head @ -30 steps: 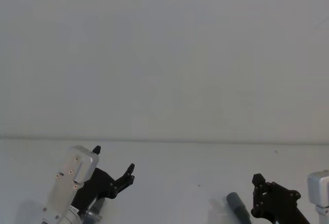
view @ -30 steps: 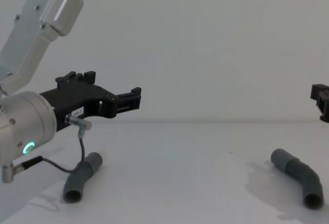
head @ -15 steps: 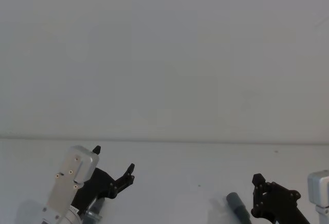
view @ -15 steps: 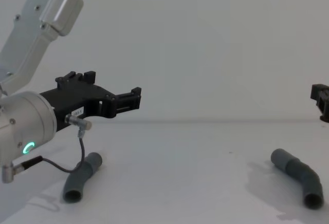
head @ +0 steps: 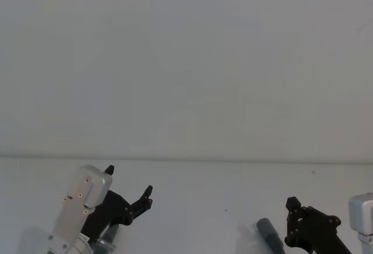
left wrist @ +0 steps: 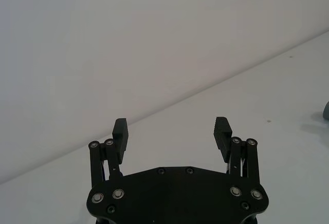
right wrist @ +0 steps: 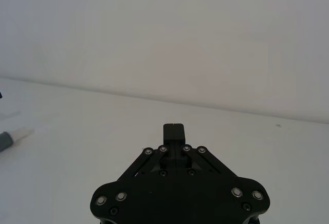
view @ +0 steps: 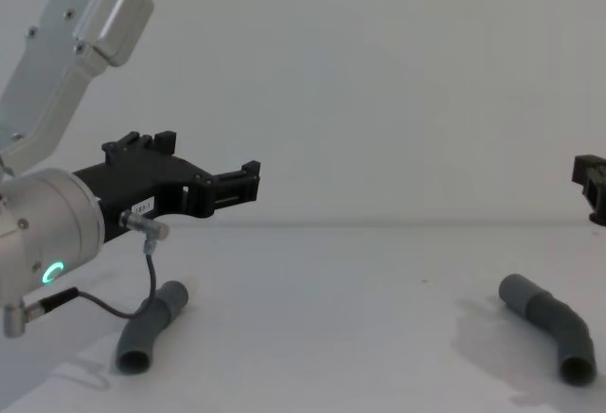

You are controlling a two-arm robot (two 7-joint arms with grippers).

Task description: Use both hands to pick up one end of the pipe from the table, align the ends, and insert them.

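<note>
Jaws wide apart on left gripper (left wrist: 172, 131), flat, black and parallel, nothing between. Jaws pressed together on right gripper (right wrist: 175, 130), likewise empty.

Left gripper at middle left of chest view, raised above matte white table (view: 331, 337), angular black body on a rounded silver-grey housing with a green ring light (view: 52, 271). Right gripper at right edge of chest view, also raised; in lower right corner of head view, just beside a round dark grey pipe end.

Dark grey pipe (view: 151, 326) flat on the table, seen as 2 bent tubular pieces in chest view: 1 at lower left below the left gripper, round open mouth toward the camera; the other (view: 554, 323) at lower right below the right gripper, well apart from the first. No link between them. Ribbing too fine to tell.

At left edge of right wrist view, smooth grey cuff (right wrist: 4, 141), lying on the table.
</note>
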